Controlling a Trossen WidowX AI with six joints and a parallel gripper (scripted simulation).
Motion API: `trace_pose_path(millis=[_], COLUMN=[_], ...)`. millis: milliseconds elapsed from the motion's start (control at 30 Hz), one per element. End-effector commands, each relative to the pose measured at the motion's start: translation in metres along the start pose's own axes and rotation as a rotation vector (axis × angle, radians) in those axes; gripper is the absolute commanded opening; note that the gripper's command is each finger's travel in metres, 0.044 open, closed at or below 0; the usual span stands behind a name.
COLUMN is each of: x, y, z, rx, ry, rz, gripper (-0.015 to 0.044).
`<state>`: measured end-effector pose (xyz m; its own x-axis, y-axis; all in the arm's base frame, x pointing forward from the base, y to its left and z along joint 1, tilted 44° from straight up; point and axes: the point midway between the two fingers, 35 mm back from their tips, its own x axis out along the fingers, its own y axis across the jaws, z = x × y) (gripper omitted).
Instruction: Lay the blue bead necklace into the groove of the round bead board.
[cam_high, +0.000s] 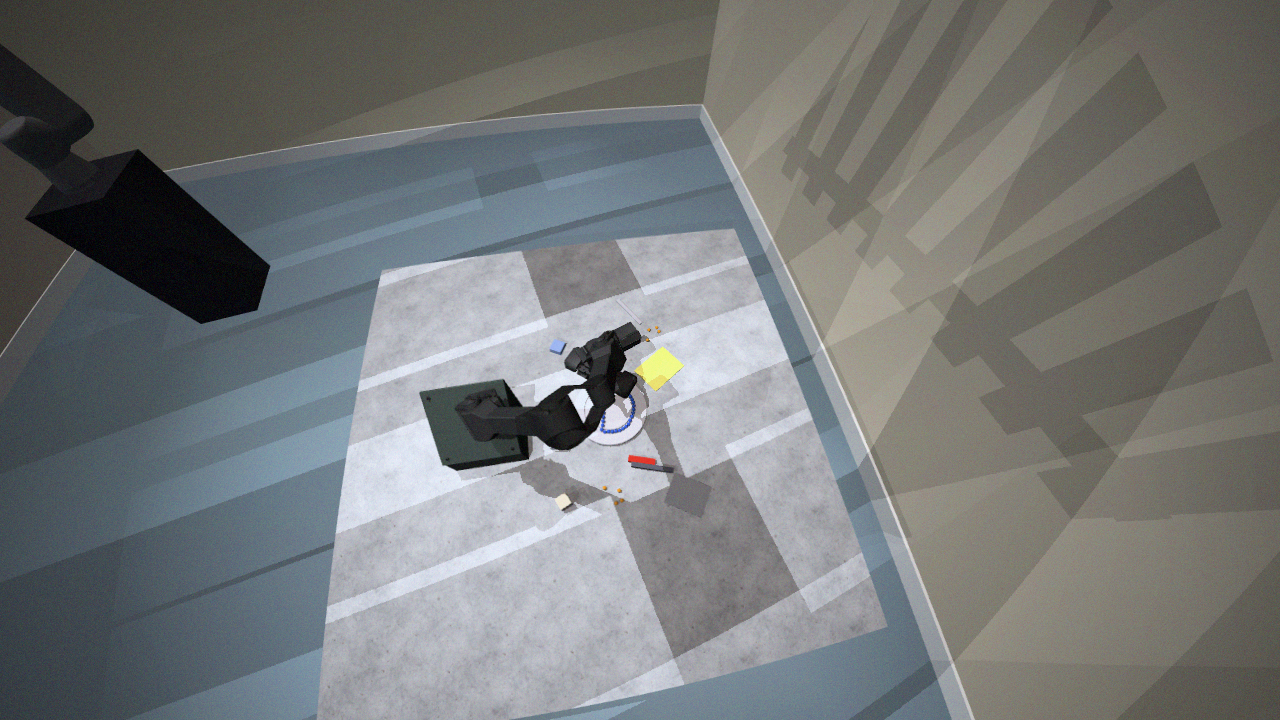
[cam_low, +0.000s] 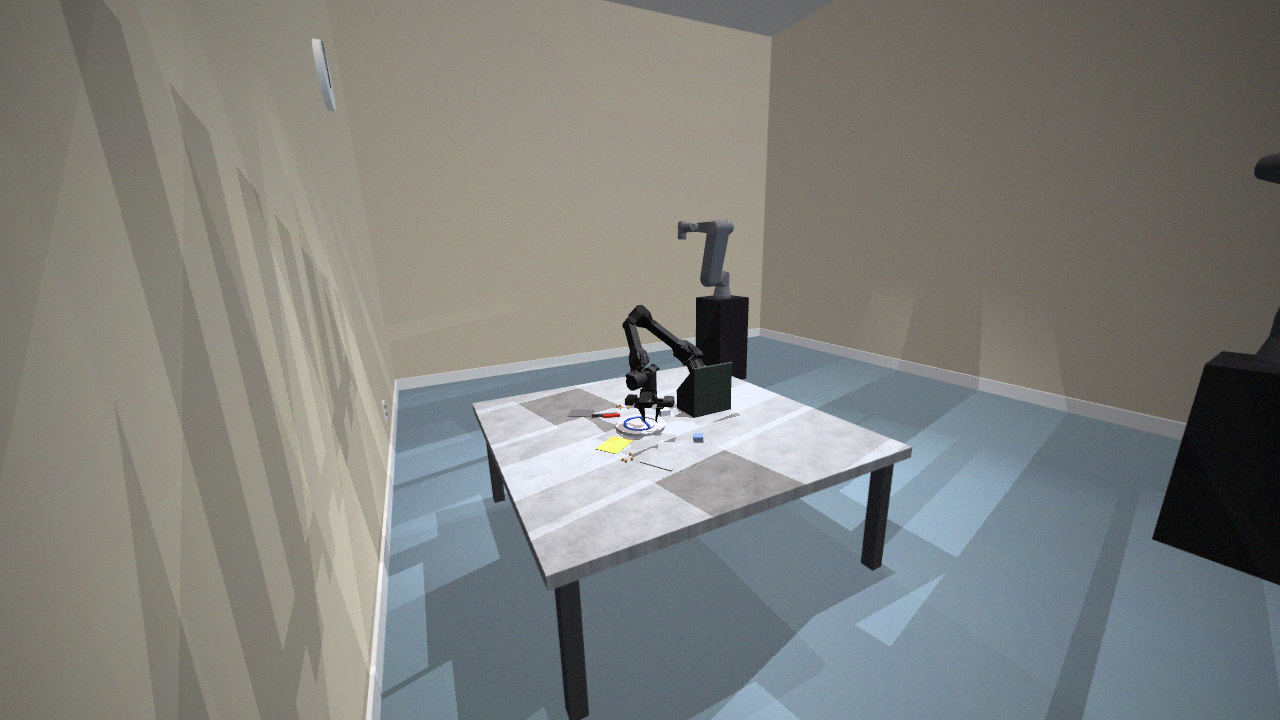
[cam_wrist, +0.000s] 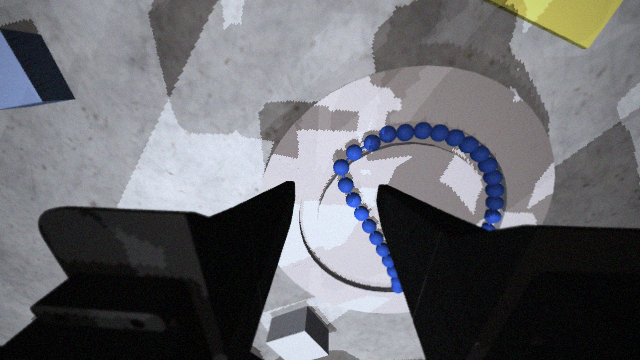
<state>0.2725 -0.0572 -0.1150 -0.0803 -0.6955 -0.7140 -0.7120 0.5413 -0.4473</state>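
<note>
The blue bead necklace (cam_high: 615, 431) (cam_low: 626, 421) (cam_wrist: 423, 130) lies on the white round bead board (cam_high: 617, 441) (cam_low: 637, 435) (cam_wrist: 522, 145). In the wrist view its upper and right beads curve around the raised centre disc, along the groove. Its left run bends at a corner and cuts nearly straight down across the disc, leaving the lower-left groove bare. My gripper (cam_low: 650, 419) (cam_wrist: 336, 191) is part open over the board. In the wrist view the corner beads show between the fingertips, not pinched; the right finger hides the necklace's lower part.
Near the board lie a yellow pad (cam_high: 662, 367) (cam_low: 614, 444) (cam_wrist: 570, 25), a blue block (cam_high: 557, 346) (cam_low: 698, 437) (cam_wrist: 15, 75), a pale cube (cam_high: 563, 502) (cam_wrist: 300, 345), a red-handled tool (cam_high: 641, 459) (cam_low: 610, 414) and small orange pieces. A dark green box (cam_high: 443, 429) (cam_low: 713, 389) stands at my base.
</note>
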Motion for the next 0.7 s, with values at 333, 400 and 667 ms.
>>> trace_pose_path(millis=[333, 400, 667], x=[-0.001, 0.005, 0.003], y=[-0.004, -0.004, -0.006], z=[0.003, 0.003, 0.005], rx=[0.206, 0.206, 0.214], ry=[-0.014, -0.014, -0.022], rz=[0.001, 0.000, -0.002], gripper=[0.0120, 0.0120, 0.0120])
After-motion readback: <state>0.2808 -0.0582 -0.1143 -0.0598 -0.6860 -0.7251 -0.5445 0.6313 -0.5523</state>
